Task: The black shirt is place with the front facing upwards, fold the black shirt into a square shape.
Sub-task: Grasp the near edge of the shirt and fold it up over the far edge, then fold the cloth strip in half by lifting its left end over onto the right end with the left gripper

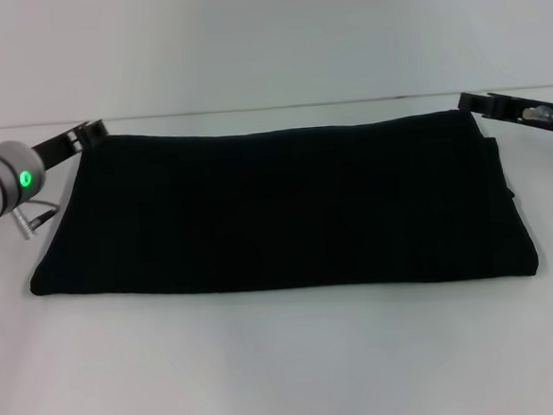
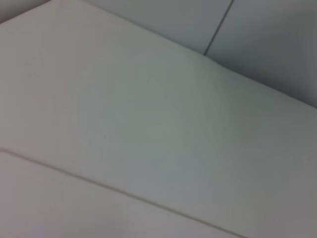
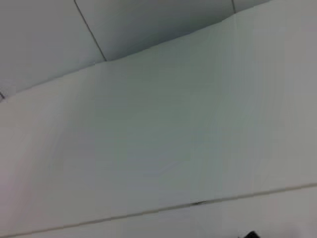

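While the black shirt (image 1: 277, 212) lies folded, left gripper (image 1: 89, 133) and right gripper (image 1: 473, 102) grips unclear.

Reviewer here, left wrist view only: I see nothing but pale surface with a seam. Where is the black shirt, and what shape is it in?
Observer: In the head view the large black cloth shirt lies on the white table as a wide folded band, broader than deep, not yet square.
Operator: Any lettering visible on it?
Observer: None; the upward face is plain black.
Operator: Where are the grippers?
Observer: The left gripper is at the shirt's far left corner, the right gripper at its far right corner.
Operator: Does the right wrist view show the shirt?
Observer: No, only pale surface and seams.
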Available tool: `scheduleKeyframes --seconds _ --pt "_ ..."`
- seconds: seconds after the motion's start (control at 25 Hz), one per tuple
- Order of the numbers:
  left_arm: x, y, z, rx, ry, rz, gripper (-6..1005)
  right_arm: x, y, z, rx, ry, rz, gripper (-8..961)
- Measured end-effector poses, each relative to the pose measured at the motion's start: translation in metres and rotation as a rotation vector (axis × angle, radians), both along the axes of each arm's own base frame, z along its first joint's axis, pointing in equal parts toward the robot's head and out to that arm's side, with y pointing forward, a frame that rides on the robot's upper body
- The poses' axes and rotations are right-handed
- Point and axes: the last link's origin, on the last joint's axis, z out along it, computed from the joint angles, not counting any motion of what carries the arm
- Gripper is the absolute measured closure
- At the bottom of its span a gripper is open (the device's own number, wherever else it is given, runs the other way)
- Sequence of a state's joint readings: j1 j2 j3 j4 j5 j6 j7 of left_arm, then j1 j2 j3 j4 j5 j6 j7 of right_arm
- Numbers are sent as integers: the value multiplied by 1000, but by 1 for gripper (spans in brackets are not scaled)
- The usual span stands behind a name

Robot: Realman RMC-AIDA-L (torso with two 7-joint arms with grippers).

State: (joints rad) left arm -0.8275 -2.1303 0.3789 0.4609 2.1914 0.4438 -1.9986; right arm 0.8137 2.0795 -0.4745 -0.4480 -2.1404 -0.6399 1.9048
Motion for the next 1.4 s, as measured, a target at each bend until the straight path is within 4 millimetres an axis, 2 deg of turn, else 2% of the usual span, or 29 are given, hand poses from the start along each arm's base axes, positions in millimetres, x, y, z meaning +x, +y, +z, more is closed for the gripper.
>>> scheduleKeyframes --seconds 0.04,0.2,0.32,0.48,0.68,1.0,1.24,1.4 --pt "-5 -2 1 9 5 14 638 2 -3 1 -1 22 4 426" --pt "-21 -10 9 40 4 51 491 11 -22 6 -2 99 86 425" --pt "-25 -18 16 14 -92 6 402 10 -47 7 -17 114 275 424" --pt "-18 -38 26 -91 -291 -143 257 3 -78 3 -80 50 543 425" --pt "-23 -76 43 -174 -496 -238 192 2 -101 -8 -119 -17 704 303" --pt "-53 -142 53 -280 -701 -134 114 -1 -116 -28 -236 -70 798 113" --pt "-67 -161 50 -322 -749 -6 113 -2 -118 -32 -250 -68 810 7" --pt "-75 -164 46 -336 -747 75 113 -3 -119 -33 -250 -73 815 12"
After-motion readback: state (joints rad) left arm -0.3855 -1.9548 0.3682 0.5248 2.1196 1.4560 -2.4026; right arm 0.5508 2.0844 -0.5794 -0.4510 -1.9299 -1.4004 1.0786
